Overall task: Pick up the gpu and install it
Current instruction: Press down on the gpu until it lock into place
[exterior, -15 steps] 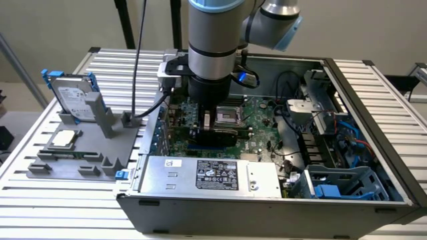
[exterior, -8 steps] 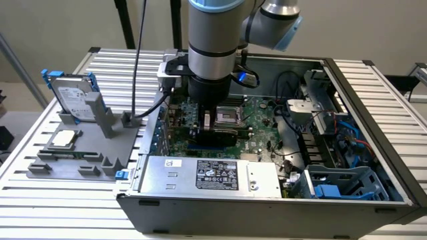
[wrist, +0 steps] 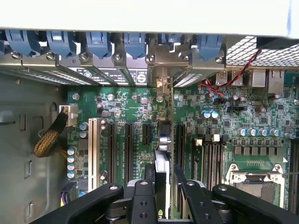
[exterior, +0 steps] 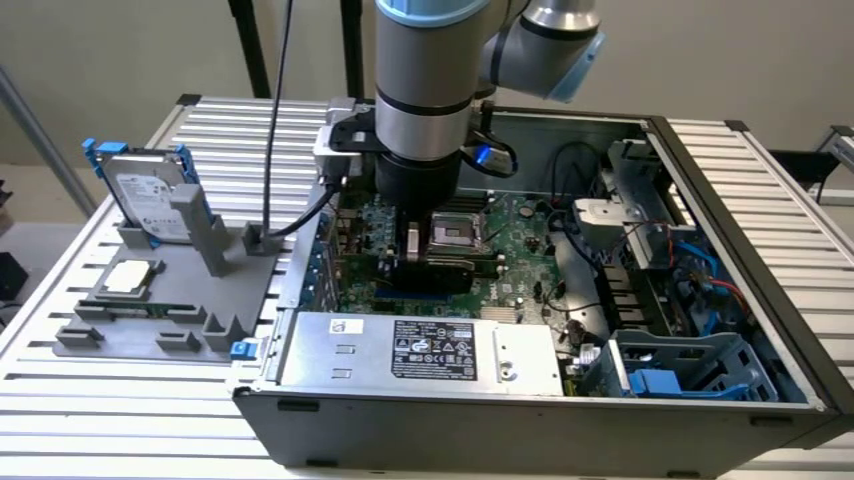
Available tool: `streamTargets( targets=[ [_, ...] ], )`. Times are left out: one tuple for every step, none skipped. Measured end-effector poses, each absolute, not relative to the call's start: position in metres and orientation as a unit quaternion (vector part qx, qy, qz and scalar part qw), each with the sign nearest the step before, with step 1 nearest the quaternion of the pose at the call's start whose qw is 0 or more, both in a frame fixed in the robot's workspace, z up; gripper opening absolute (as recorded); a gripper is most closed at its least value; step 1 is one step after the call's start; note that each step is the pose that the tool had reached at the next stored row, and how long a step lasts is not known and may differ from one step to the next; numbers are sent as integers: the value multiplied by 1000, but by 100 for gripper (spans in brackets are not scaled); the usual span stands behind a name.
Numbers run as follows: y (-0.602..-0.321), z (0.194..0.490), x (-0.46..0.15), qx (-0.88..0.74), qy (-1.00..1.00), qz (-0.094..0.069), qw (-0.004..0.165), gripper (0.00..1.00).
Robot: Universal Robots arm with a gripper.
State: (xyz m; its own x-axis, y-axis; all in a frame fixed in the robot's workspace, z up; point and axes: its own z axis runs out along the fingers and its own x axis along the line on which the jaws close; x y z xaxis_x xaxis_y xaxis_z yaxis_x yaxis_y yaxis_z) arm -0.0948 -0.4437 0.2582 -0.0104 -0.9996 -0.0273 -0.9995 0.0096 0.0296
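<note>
The gpu (wrist: pixel 161 163) appears edge-on in the wrist view as a thin upright card among the black expansion slots of the green motherboard (wrist: pixel 140 107). Its silver bracket end (wrist: pixel 161 85) reaches toward the rear slot openings of the case. My gripper (wrist: pixel 163 184) is shut on the card's upper edge, one black finger (wrist: pixel 144 196) on each side. In the exterior view the gripper (exterior: pixel 434 262) is down inside the open computer case (exterior: pixel 534 420), with the black gpu (exterior: pixel 441 275) under it, just above the board. I cannot tell whether the card is seated in a slot.
A row of blue slot latches (wrist: pixel 98 42) lines the case's rear wall. The CPU socket (wrist: pixel 254 175) lies beside the slots. The power supply (exterior: pixel 414 350), a blue drive cage (exterior: pixel 681 365) and loose cables (exterior: pixel 667 250) crowd the case. A hard drive (exterior: pixel 147 200) stands on the grey fixture outside.
</note>
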Motion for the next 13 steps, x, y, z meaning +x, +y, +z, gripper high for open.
streamTargets(
  targets=[
    [-444, 258, -95, 703, -710, -20, 1, 26],
    [-444, 258, -95, 703, -711, -21, 1, 26],
    [-444, 257, -95, 703, -711, -21, 1, 26],
    [-444, 257, -95, 703, -711, -21, 2, 26],
    [-444, 257, -95, 703, -711, -22, 2, 26],
    [-444, 257, -95, 703, -711, -22, 3, 26],
    [-444, 257, -95, 703, -711, -23, 3, 26],
    [-445, 256, -94, 703, -711, -23, 4, 26],
    [-445, 256, -94, 703, -711, -24, 4, 26],
    [-445, 256, -94, 703, -711, -24, 5, 26],
    [-445, 256, -93, 703, -711, -25, 5, 26],
    [-445, 256, -93, 703, -711, -25, 5, 26],
    [-445, 256, -92, 703, -711, -25, 5, 26]
  ],
)
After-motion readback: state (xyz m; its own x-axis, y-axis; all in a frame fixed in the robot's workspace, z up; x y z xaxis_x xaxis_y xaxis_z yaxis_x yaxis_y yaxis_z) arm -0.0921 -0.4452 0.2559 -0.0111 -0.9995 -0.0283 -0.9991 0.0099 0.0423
